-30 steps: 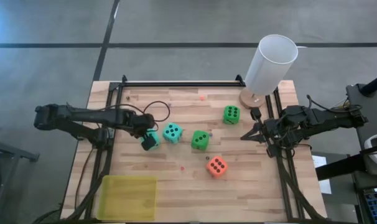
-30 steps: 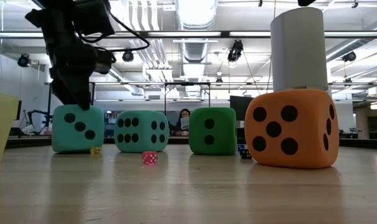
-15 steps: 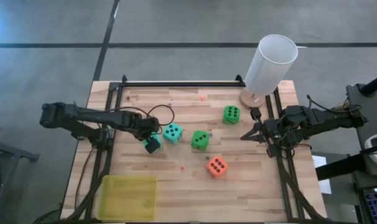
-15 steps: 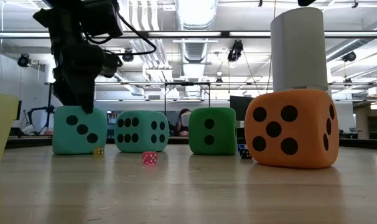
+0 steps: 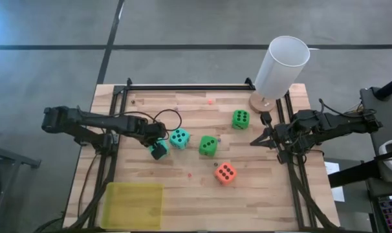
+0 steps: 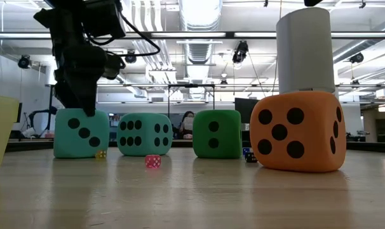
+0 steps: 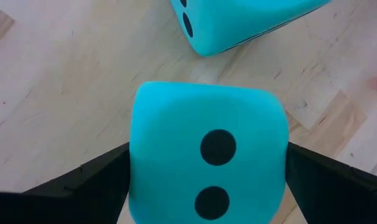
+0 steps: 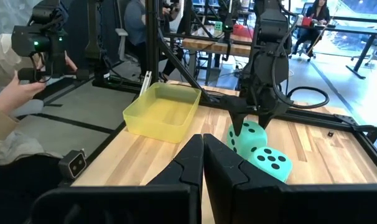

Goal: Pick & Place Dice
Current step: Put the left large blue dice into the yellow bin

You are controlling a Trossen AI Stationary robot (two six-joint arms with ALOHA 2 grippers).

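My left gripper (image 5: 156, 148) sits over the teal die (image 7: 207, 149) at the table's left-centre, jaws spread, one finger either side of it, not yet pinching. I judge the grasp is next: I'd close squarely on opposite faces, gently since it looks soft, and lift straight up clear of the second teal die (image 5: 178, 137) just beside it. Right gripper (image 5: 259, 138) waits at the right edge, fingers pressed together.
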